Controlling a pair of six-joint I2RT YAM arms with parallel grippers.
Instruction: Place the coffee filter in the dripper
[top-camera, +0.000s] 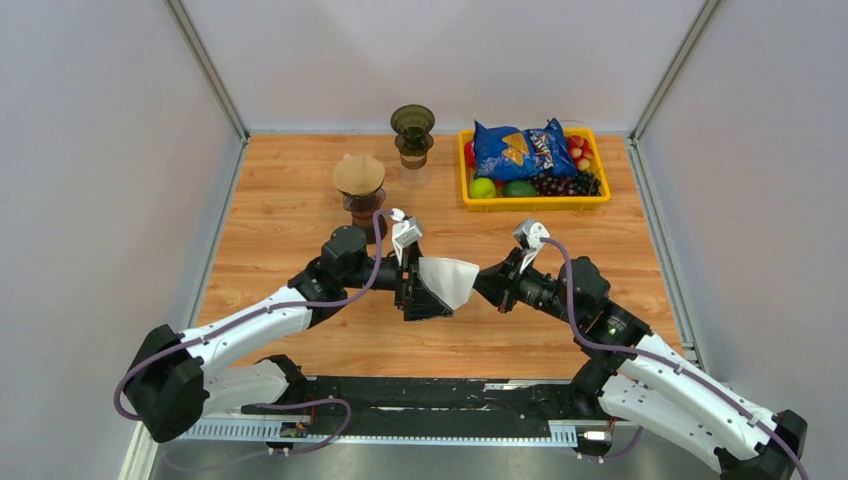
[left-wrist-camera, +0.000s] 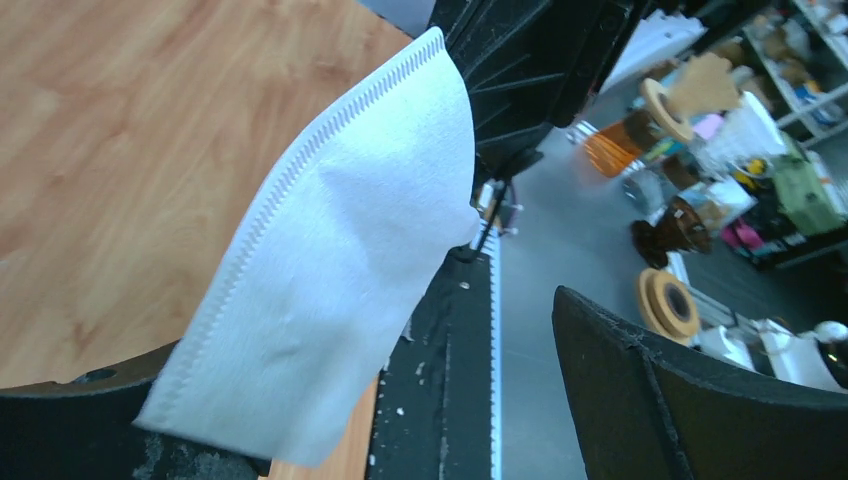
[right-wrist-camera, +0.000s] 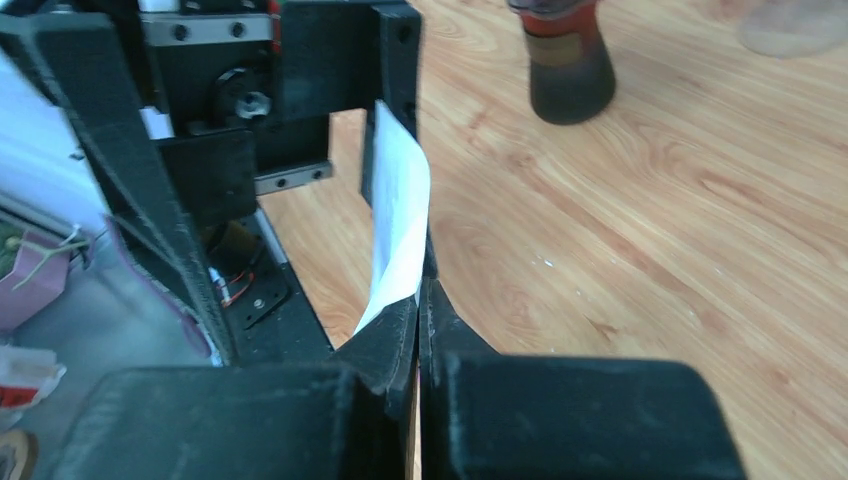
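Observation:
A white paper coffee filter (top-camera: 448, 280) hangs in the air over the table's near middle, between my two grippers. My right gripper (right-wrist-camera: 420, 300) is shut on one edge of the filter (right-wrist-camera: 400, 220). My left gripper (left-wrist-camera: 420, 385) stands wide open around the other side, with the filter (left-wrist-camera: 340, 260) lying against one of its fingers. Seen from above, the left gripper (top-camera: 422, 290) and right gripper (top-camera: 484, 281) face each other. The dark olive cone-shaped dripper (top-camera: 412, 125) stands at the back centre, far from both.
A brown carafe with a tan top (top-camera: 359, 185) stands just behind the left arm; its base (right-wrist-camera: 565, 65) shows in the right wrist view. A yellow basket (top-camera: 536, 204) at the back right holds a blue chips bag (top-camera: 520, 148) and fruit. A black rail (top-camera: 420, 395) runs along the near edge.

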